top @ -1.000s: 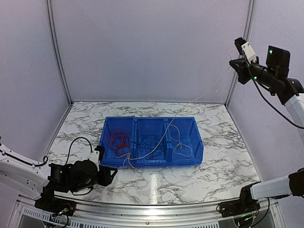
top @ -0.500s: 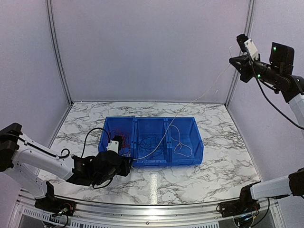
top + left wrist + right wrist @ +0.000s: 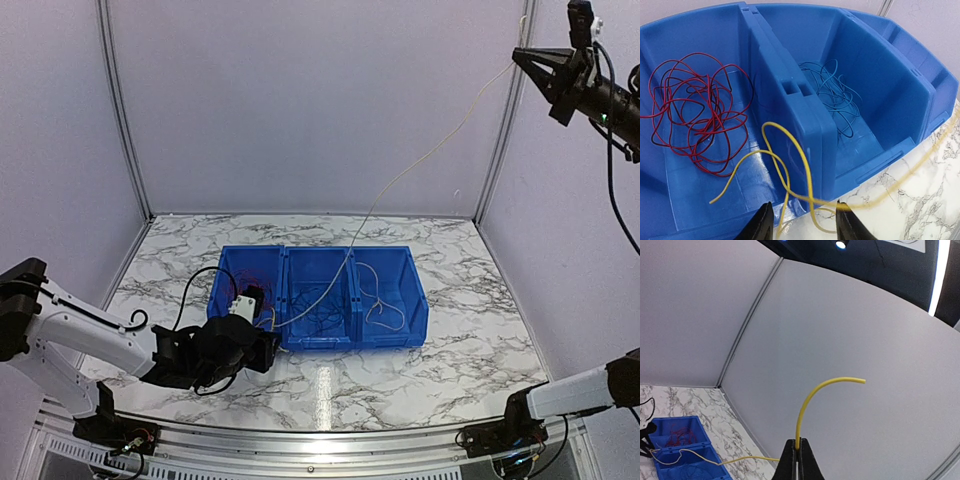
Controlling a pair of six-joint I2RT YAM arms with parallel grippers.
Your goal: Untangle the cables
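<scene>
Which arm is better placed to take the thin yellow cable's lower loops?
Left. The left fingers are open at the front edge of the blue plastic bin, with loops of the thin yellow cable just ahead. The right fingers are shut on that cable's other end, high above the table.

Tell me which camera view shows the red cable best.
The left wrist view. There the red cable lies close up in the left compartment of the blue bin, every loop distinct. The top external view gives only a small, faint red tangle; the right wrist view, a tiny distant red smudge.
</scene>
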